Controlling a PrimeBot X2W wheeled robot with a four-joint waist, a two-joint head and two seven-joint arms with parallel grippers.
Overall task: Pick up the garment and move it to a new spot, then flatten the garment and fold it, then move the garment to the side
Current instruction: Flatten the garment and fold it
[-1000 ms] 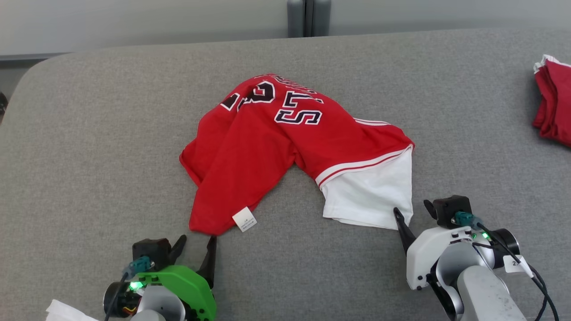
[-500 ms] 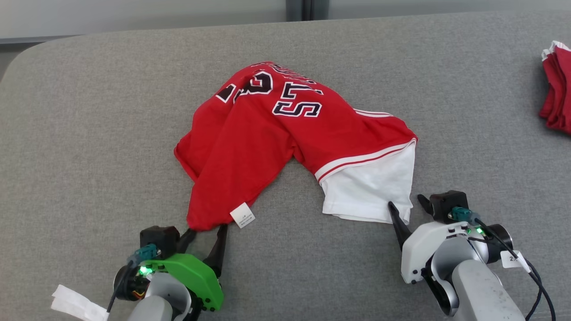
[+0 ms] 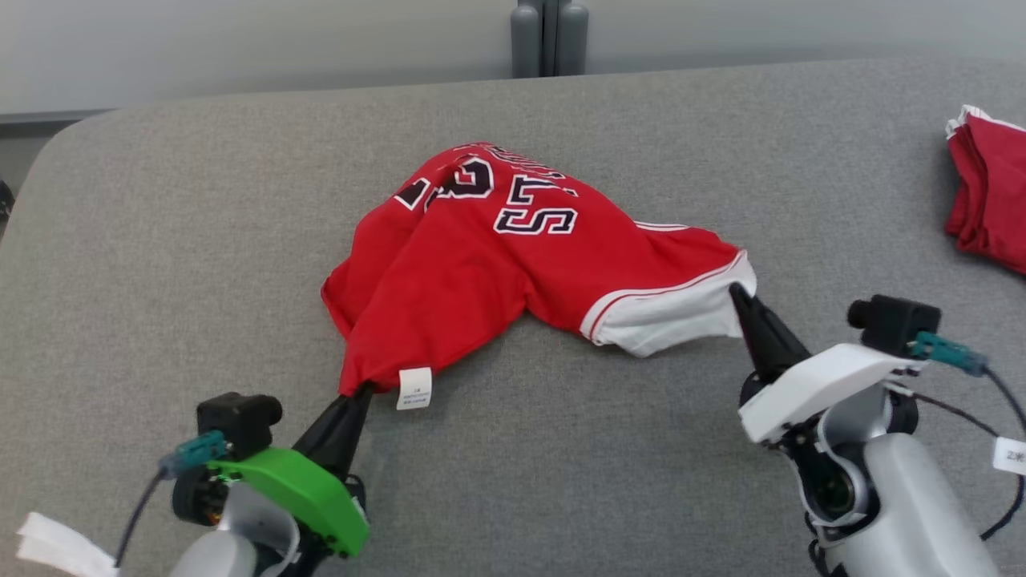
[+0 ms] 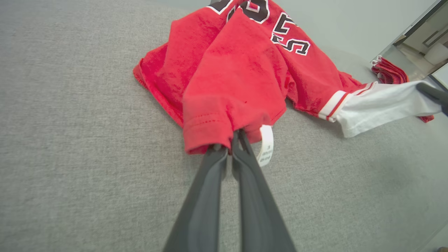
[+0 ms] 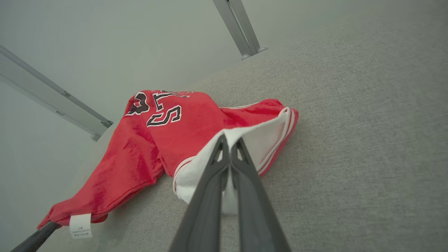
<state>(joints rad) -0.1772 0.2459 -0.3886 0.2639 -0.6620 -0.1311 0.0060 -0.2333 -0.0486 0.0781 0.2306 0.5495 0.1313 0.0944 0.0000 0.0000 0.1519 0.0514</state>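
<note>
The garment [image 3: 481, 272] is a red jersey with dark white-edged lettering and a white sleeve, crumpled in the middle of the grey table. My left gripper [image 3: 362, 393] is shut on its near red hem beside the white tag [image 3: 414, 388], seen close in the left wrist view [image 4: 231, 141]. My right gripper [image 3: 736, 292] is shut on the white sleeve's edge [image 5: 229, 140], which is lifted off the table. The garment [image 4: 238, 70] bunches up toward the lettering, and in the right wrist view the garment [image 5: 157, 140] slopes down to the left fingers [image 5: 35, 238].
A stack of folded red clothes [image 3: 990, 200] lies at the table's far right edge. A grey post [image 3: 549, 36] stands behind the table. A white paper scrap [image 3: 56, 545] sits at the lower left. The grey table [image 3: 160, 240] spreads wide around the garment.
Both grippers went from open beside the garment to shut on it: the left on the red hem, the right on the white sleeve, now pulled up. The head camera also shifted.
</note>
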